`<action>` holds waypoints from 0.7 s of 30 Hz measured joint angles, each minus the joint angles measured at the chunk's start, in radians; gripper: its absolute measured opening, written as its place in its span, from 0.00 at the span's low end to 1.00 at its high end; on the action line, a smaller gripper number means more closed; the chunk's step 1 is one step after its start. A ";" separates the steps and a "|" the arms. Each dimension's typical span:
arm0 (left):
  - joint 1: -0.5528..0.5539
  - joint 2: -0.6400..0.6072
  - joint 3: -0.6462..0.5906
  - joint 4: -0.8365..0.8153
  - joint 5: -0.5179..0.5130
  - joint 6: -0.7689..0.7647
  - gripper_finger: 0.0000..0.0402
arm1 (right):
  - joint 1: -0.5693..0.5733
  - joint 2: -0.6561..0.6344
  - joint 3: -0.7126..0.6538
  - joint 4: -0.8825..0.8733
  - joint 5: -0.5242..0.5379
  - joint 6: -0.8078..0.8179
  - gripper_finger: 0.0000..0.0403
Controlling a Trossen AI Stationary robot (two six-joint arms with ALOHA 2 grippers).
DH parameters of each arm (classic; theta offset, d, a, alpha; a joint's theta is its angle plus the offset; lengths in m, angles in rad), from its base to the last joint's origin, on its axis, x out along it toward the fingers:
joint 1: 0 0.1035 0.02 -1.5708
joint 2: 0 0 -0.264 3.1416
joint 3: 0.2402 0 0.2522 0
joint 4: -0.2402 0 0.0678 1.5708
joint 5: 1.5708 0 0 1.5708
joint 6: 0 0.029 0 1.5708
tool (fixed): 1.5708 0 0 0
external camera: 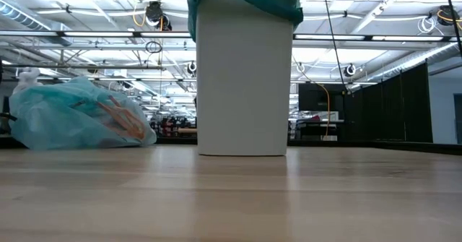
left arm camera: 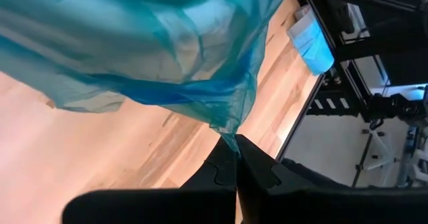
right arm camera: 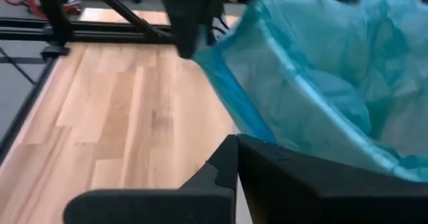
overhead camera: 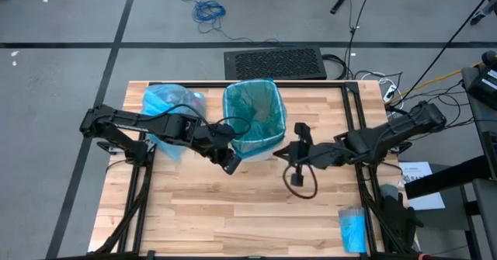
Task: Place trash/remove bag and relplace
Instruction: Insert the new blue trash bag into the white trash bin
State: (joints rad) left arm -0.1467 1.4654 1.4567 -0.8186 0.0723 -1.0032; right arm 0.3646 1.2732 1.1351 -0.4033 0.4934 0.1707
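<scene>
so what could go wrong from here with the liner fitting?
1. The left fingers are shut on the edge of the teal-green plastic liner; pulling may tear it or slip it off the rim.
2. That pull could tip the white plastic bin.
3. The full light-blue bag lies beside the left arm.

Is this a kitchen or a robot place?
Probably a robot lab or workshop. Two robot arms work at a wooden table with a white bin, cables lie on the floor, and long ceiling lights run behind.

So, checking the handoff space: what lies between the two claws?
The white bin with its teal liner stands between left claw and right claw, seen in the high view.
</scene>
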 joint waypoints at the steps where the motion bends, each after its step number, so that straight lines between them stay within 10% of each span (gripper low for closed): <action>1: 0.000 0.000 0.000 0.001 -0.002 0.009 0.00 | 0.004 -0.002 0.000 0.009 0.001 -0.011 0.00; 21: 0.001 -0.004 0.000 0.158 0.274 -0.085 0.00 | -0.121 0.108 0.000 0.094 -0.060 -0.017 0.00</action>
State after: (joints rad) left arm -0.1459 1.4612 1.4567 -0.6606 0.3461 -1.0886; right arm 0.2440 1.3816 1.1355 -0.3092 0.4332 0.1533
